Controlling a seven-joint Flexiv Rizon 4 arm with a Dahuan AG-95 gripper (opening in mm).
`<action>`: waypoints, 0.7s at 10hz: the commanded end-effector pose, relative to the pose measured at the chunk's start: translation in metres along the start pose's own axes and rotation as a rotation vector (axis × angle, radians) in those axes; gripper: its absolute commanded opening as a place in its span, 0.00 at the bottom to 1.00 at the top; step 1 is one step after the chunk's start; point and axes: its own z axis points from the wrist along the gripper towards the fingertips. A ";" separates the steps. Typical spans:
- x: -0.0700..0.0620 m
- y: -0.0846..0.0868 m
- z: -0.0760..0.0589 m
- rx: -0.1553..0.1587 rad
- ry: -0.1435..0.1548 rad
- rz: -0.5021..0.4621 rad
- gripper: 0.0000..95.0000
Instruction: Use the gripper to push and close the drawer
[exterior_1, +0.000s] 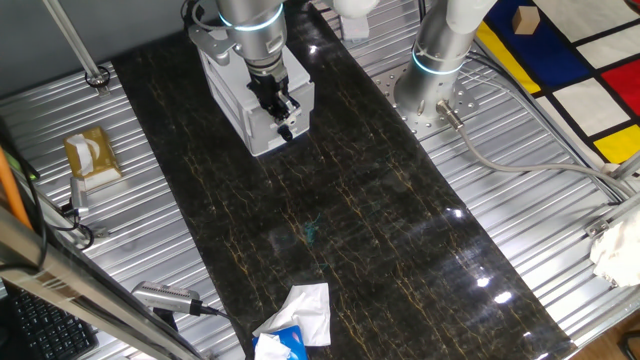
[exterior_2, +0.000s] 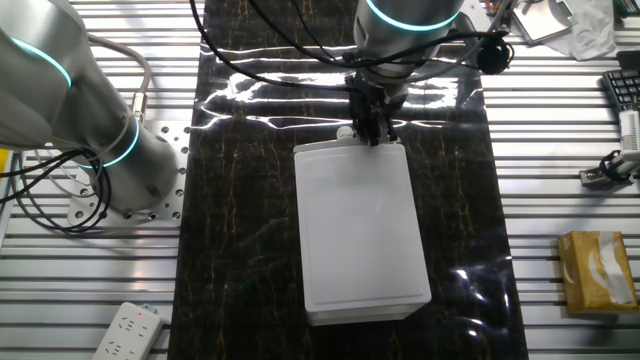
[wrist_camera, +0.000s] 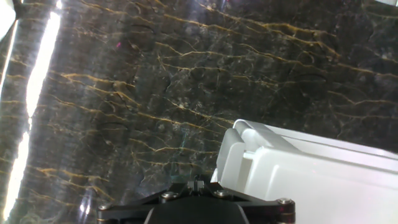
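Observation:
The small white cabinet (exterior_1: 232, 92) stands at the far end of the dark marble table (exterior_1: 340, 230). Its drawer front (exterior_1: 266, 136) looks almost flush with the cabinet body. In the other fixed view I see the cabinet top (exterior_2: 360, 230) and the round white knob (exterior_2: 345, 131) at its front edge. My black gripper (exterior_1: 287, 124) points down against the drawer front, just beside the knob (exterior_2: 376, 135). In the hand view its fingers (wrist_camera: 196, 182) are together and hold nothing, and the white drawer corner (wrist_camera: 249, 155) lies right beside them.
A second arm's silver base (exterior_1: 435, 70) stands at the back right on the metal bench. A crumpled white tissue (exterior_1: 300, 318) lies at the near table edge. A yellow tissue box (exterior_1: 92, 155) sits at the left. A power strip (exterior_2: 125, 330) lies on the bench.

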 end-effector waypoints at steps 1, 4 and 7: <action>-0.001 0.000 0.000 -0.009 -0.004 0.005 0.00; -0.001 0.000 0.000 -0.029 0.001 0.045 0.00; -0.001 0.000 0.000 -0.031 0.016 0.119 0.00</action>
